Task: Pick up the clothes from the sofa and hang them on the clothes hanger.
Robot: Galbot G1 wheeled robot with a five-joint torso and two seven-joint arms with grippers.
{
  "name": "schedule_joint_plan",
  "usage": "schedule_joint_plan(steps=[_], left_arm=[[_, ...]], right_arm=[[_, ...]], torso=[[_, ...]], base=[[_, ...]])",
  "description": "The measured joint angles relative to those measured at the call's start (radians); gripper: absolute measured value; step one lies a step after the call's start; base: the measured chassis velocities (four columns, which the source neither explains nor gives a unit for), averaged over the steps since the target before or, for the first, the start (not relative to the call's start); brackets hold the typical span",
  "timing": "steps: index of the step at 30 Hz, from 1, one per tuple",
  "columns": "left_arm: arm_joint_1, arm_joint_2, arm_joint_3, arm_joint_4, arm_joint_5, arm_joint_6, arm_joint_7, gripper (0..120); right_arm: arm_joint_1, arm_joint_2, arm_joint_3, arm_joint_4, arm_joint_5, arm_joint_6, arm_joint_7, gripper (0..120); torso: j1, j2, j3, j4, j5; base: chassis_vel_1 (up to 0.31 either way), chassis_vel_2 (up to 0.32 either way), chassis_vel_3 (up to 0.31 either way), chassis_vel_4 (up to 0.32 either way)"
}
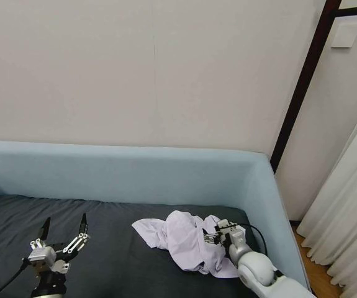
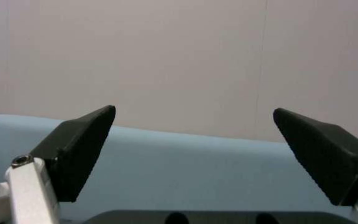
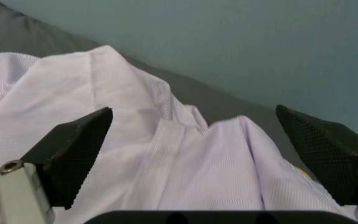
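My right gripper (image 3: 193, 111) sits jaws spread at the crumpled lilac shirt (image 1: 179, 241) on the right end of the sofa (image 1: 103, 180) (left gripper (image 1: 65, 225) idles, spread too), and the shirt looks light and floppy, so I'd pinch a raised fold.

A pale lilac, finely striped shirt (image 1: 187, 239) lies on a light-blue sofa (image 1: 135, 174) with a dark grey seat

One shirt (image 1: 179, 241), one sofa (image 1: 135, 177), two tools (image 1: 65, 225) (image 1: 210, 236)

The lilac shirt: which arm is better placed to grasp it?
Right. The right gripper is open just above the shirt; the left gripper, also open, hovers over bare seat.
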Motion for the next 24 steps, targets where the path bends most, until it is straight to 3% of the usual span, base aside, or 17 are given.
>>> schedule_joint_plan(steps=[10,20,24], left_arm=[[0.031,-0.029,-0.027,-0.034,0.017,-0.003,0.000,100],[0.037,-0.043,-0.031,-0.036,0.022,-0.010,0.000,100],[0.044,-0.048,-0.031,-0.038,0.027,-0.015,0.000,100]], right_arm=[[0.115,0.126,-0.028,-0.334,-0.182,0.087,-0.067,100],[0.125,0.197,-0.022,-0.399,-0.196,0.126,-0.065,94],[0.129,0.231,-0.022,-0.430,-0.254,0.114,-0.029,86]], torso=[[0.000,0.000,0.000,-0.0004,0.0003],[0.000,0.000,0.000,-0.0001,0.0002],[0.000,0.000,0.000,0.0000,0.0002]], base=[[0.000,0.000,0.000,0.000],[0.000,0.000,0.000,0.000],[0.000,0.000,0.000,0.000]])
